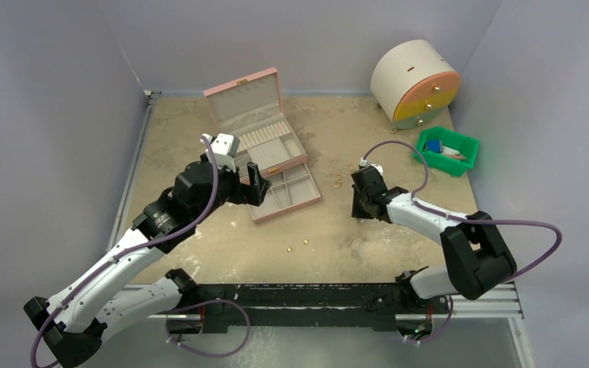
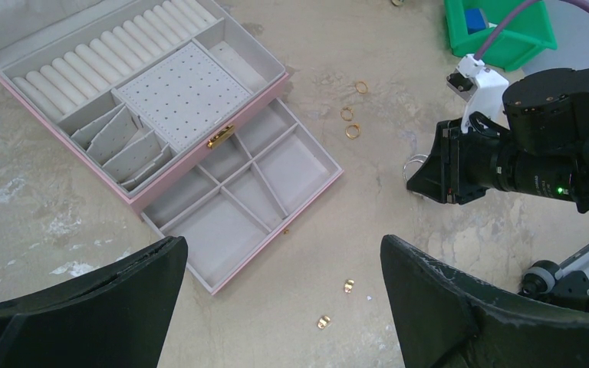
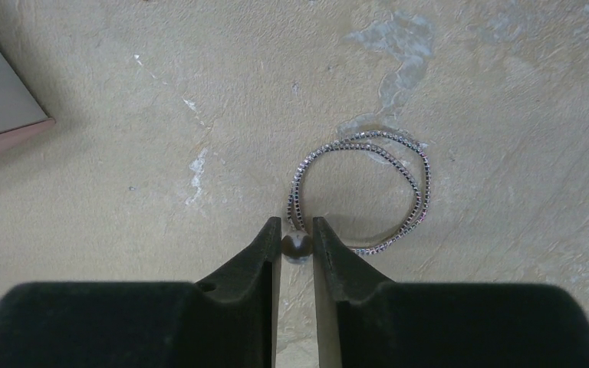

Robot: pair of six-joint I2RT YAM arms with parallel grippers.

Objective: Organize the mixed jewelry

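Right of worktop (image 3: 161, 115) centre, bracelet (image 3: 357, 139) lies flat; right pincer (image 3: 296, 224) narrow, pinching its bead (image 3: 297, 244). Squeeze firmly, lift slowly so thin loop doesn't slip. Left pincer (image 2: 282, 244) wide, near box (image 2: 222, 234).

Pink box (image 2: 230, 207), pale grey inside, with a white dotted panel (image 2: 184, 92); silvery beaded bracelet (image 3: 292, 201); gold rings (image 2: 352, 131); green bin (image 2: 521, 42); mottled beige worktop (image 3: 123, 153); black right claw (image 3: 297, 222).

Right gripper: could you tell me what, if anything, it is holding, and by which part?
The silvery bracelet, pinched at the small round bead on its near side.
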